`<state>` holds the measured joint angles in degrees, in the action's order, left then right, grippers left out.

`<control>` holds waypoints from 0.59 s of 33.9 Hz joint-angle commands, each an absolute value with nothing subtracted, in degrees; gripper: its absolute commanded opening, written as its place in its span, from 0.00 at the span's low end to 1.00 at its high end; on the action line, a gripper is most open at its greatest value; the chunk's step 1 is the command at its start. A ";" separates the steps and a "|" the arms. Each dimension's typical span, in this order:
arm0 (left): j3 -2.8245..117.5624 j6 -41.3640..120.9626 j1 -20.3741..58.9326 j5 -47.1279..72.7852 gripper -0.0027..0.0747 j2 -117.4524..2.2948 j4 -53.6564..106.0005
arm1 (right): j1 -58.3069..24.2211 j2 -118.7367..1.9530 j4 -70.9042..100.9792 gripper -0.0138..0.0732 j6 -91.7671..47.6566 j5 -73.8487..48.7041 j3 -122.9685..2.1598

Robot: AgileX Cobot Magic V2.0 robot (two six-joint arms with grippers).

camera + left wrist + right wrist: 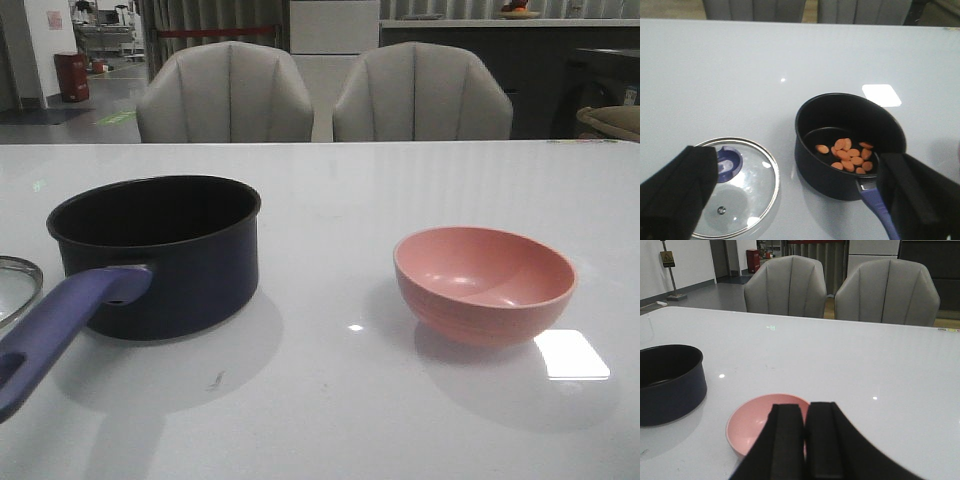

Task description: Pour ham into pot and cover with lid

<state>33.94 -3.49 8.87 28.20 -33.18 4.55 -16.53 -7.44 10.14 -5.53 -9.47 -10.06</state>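
Setting: indoor showroom or office-type hall, staged as a dining corner. Evidence: one large glossy white table (pixel 330 190); two pale grey, channel-backed upholstered armchairs (pixel 225 95) (pixel 422 92) drawn up along its far side; grey vertical curtains (pixel 210 20); white cabinet (pixel 334 26); red bin (pixel 71 76) on a polished grey floor; yellow sign on a stand (pixel 667 260) by the wall.

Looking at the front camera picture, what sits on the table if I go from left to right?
Lid at the left edge → pot → pink bowl.
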 commanded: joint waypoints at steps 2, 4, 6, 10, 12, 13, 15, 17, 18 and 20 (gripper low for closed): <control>41.25 -4.29 3.88 26.96 0.94 -43.57 8.47 | -16.46 -7.94 10.46 0.35 -6.18 -4.48 -11.62; 44.17 -4.29 1.73 30.28 0.94 -48.76 10.27 | -16.46 -7.94 10.46 0.35 -6.18 -4.48 -11.62; 46.60 -4.29 -0.12 32.83 0.94 -53.58 10.92 | -16.46 -7.94 10.46 0.35 -6.18 -4.48 -11.62; 51.35 -3.74 -1.63 36.23 0.94 -63.10 10.79 | -16.46 -7.94 10.46 0.35 -6.18 -4.48 -11.62; 54.07 -3.71 -1.89 38.02 0.94 -67.93 10.23 | -16.46 -7.94 10.46 0.35 -6.18 -4.48 -11.62; 55.31 -3.71 -2.02 39.10 0.94 -70.09 9.95 | -16.46 -7.94 10.46 0.35 -6.18 -4.48 -11.62; 58.05 -3.71 -2.02 41.42 0.94 -74.26 8.73 | -16.46 -7.94 10.46 0.35 -6.18 -4.48 -11.62; 61.12 -3.71 -2.02 44.32 0.94 -78.59 7.44 | -16.46 -7.94 10.46 0.35 -6.18 -4.48 -11.62; 62.47 -3.71 -2.02 45.42 0.94 -80.37 6.73 | -16.46 -7.94 10.46 0.35 -6.18 -4.48 -11.62; 65.24 -3.71 -2.02 47.53 0.94 -83.52 5.12 | -16.46 -7.94 10.46 0.35 -6.18 -4.48 -11.62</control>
